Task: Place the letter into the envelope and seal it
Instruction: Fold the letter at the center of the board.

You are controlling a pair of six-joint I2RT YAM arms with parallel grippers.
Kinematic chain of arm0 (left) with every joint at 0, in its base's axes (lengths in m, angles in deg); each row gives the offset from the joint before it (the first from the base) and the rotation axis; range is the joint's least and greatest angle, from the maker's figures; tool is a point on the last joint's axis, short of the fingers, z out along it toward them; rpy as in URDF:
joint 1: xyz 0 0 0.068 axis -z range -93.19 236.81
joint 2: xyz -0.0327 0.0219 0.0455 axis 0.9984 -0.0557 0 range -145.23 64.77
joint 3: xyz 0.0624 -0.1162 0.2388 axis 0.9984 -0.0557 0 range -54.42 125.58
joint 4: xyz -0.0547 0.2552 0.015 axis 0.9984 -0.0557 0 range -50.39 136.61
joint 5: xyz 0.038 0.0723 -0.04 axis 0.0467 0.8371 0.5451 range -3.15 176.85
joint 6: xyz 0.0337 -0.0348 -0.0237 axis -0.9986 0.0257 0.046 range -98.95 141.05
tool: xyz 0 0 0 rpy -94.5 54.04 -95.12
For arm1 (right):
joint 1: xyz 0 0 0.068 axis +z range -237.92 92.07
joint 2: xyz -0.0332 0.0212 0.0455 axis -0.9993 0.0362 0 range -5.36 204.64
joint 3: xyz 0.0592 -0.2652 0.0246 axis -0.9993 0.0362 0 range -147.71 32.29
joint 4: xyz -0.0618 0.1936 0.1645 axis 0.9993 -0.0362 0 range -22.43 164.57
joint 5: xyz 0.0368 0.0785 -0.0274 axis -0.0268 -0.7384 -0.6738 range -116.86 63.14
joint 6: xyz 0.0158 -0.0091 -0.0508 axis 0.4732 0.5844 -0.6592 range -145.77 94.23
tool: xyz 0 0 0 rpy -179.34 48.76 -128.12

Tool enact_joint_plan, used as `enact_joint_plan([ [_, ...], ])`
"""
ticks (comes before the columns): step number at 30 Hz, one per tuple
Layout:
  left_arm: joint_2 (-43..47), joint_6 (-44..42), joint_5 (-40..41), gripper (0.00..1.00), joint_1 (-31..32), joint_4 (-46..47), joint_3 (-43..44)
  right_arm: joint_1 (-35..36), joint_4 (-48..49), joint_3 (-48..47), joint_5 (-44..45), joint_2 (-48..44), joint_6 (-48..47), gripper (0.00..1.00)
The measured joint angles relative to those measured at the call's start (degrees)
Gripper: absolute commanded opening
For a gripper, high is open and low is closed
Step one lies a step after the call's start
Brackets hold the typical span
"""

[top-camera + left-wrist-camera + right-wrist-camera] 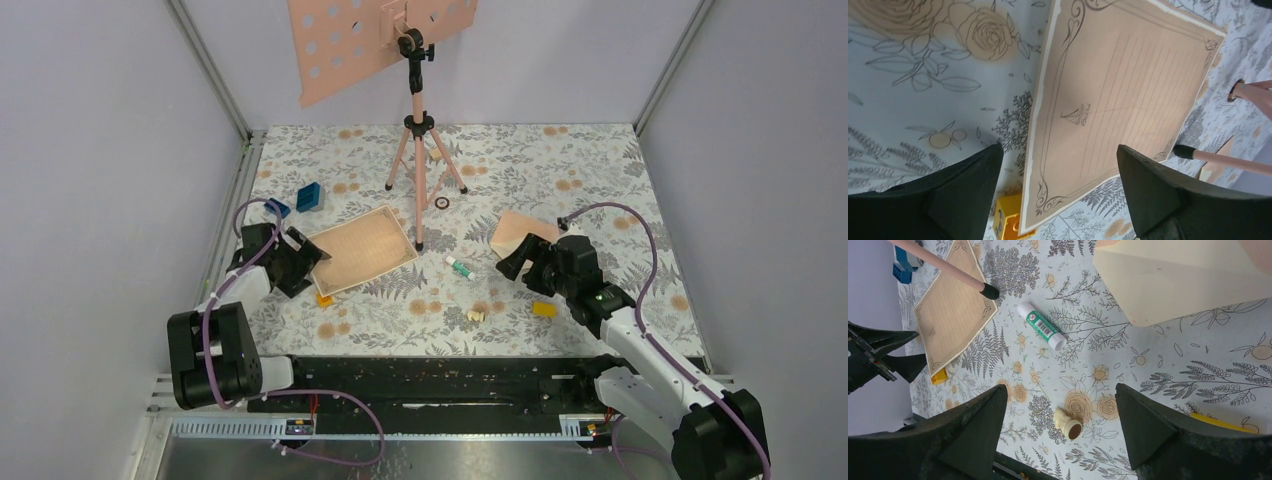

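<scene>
The letter, tan with a pale border and ruled lines, lies flat on the floral table left of centre; it also shows in the left wrist view and the right wrist view. The peach envelope lies right of centre; its cream inside shows in the right wrist view. My left gripper is open and empty at the letter's left edge, jaws astride its near corner. My right gripper is open and empty just beside the envelope's near edge.
A pink tripod stand with a perforated plate stands behind the letter, one foot on the letter's edge. A glue stick, a cream stamp, yellow blocks and blue blocks lie around.
</scene>
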Motion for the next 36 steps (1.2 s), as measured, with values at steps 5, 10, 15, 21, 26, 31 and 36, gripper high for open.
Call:
enact_joint_plan([
  [5, -2.97, 2.56, -3.26, 0.73, -0.90, 5.95, -0.07, 0.00, 0.00, 0.00, 0.02, -0.17, 0.04, 0.87],
  [10, -4.68, 4.83, -5.35, 0.35, -1.33, 10.05, -1.53, 0.00, -0.04, 0.00, 0.04, -1.31, 0.04, 0.87],
  [15, -5.09, 6.21, -6.62, 0.00, -1.73, 10.93, -2.40, 0.00, -0.11, 0.00, 0.04, -1.49, 0.04, 0.87],
  [21, -0.72, 4.83, -8.66, 0.00, -2.01, 6.56, -0.90, 0.00, -0.42, -0.02, 0.17, -1.51, 0.02, 0.87],
  [26, 8.87, 0.46, -12.24, 0.00, -2.08, -2.82, 4.37, 0.00, -0.50, -0.02, 0.20, -1.57, 0.04, 0.87],
  [31, 20.44, -3.30, -15.82, 0.00, -2.10, -13.64, 6.49, 0.00, -0.50, -0.02, 0.15, -1.53, 0.04, 0.87],
  [36, 28.55, -4.39, -20.59, 0.00, -1.60, -22.97, 5.07, 0.00, 0.35, 0.00, -0.09, -0.09, 0.24, 0.87],
])
